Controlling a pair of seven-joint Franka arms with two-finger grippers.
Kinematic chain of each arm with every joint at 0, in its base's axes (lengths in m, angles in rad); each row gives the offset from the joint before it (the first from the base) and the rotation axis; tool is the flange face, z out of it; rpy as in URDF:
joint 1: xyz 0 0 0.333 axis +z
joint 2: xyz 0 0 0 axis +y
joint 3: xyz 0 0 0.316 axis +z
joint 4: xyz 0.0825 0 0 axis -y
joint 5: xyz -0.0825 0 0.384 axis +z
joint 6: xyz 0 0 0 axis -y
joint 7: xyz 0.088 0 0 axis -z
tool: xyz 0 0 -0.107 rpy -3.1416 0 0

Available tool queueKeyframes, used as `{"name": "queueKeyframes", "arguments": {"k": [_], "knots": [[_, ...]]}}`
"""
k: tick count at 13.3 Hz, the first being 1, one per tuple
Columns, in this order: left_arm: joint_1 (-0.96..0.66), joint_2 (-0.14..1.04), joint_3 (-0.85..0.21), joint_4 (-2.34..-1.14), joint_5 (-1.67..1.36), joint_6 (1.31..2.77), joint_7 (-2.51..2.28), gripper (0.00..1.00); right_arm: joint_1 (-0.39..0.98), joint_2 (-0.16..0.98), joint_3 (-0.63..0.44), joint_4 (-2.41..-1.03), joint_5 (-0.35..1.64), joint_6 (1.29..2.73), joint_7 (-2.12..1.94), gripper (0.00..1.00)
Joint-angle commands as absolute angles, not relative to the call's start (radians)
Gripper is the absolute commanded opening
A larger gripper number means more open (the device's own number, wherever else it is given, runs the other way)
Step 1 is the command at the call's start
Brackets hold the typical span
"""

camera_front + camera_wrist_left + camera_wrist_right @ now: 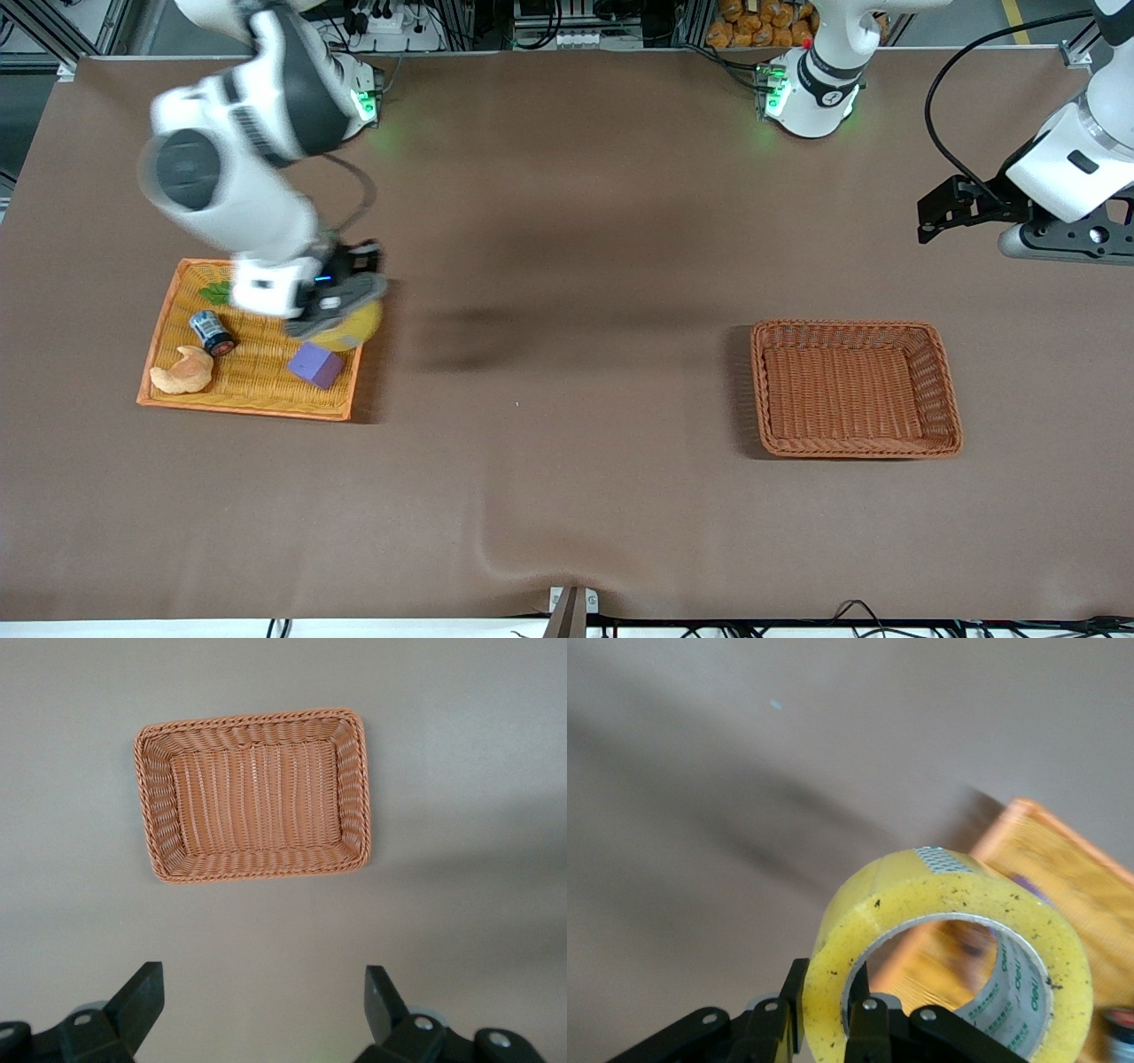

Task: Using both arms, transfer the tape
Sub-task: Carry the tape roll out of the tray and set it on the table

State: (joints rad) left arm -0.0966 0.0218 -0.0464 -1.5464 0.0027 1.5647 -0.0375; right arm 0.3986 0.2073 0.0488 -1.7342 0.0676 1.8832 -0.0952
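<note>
Brown cloth-covered table [567, 496], spanning the whole front view. Two white jointed arms: right arm [239, 177] reaching down over the orange tray, left arm [1072, 159] waiting raised over the table's edge at its own end. Brown wicker basket [944, 390], rectangular, toward the left arm's end of the table, seen from above in the left wrist view [354, 788], with nothing visible inside it. Flat orange woven tray [168, 354] toward the right arm's end, its edge also visible past the tape in the right wrist view [1063, 859]. Right gripper [341, 310] up over the tray's corner nearest the table's middle, fingers [873, 1028] clamped on the wall of the tape [359, 326], one inside the ring and one outside; the tape [957, 930] a translucent yellow roll with a grey printed core, lifted clear of the tray. Left gripper [930, 217] held in the air, fingers [142, 997] spread wide apart with nothing between them. On the tray: purple block [315, 364] nearest the front camera's side, croissant-shaped pastry [183, 372], small blue-labelled can [212, 332] lying on its side, and a green leafy item [215, 292], partly hidden by the right arm.
</note>
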Motion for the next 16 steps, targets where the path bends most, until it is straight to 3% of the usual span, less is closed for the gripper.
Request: {"name": "queueKeyframes", "arguments": {"k": [1, 5, 9, 16], "knots": [[-0.094, 0.031, -0.049, -1.525, 0.018, 1.548, -0.020, 1.00, 0.513, 0.401, 0.035, -1.545, 0.067, 1.875, 0.073, 0.00], [-0.094, 0.031, -0.049, -1.525, 0.018, 1.548, -0.020, 1.00, 0.621, 0.681, 0.035, -1.269, 0.066, 1.885, 0.279, 0.00], [-0.094, 0.031, -0.049, -1.525, 0.020, 1.548, -0.020, 1.00, 0.707, 0.810, 0.035, -1.241, 0.069, 2.081, 0.500, 0.00], [-0.094, 0.031, -0.049, -1.525, 0.020, 1.548, -0.020, 1.00, 0.767, 0.937, 0.029, -1.146, 0.060, 2.086, 0.569, 0.00]]}}
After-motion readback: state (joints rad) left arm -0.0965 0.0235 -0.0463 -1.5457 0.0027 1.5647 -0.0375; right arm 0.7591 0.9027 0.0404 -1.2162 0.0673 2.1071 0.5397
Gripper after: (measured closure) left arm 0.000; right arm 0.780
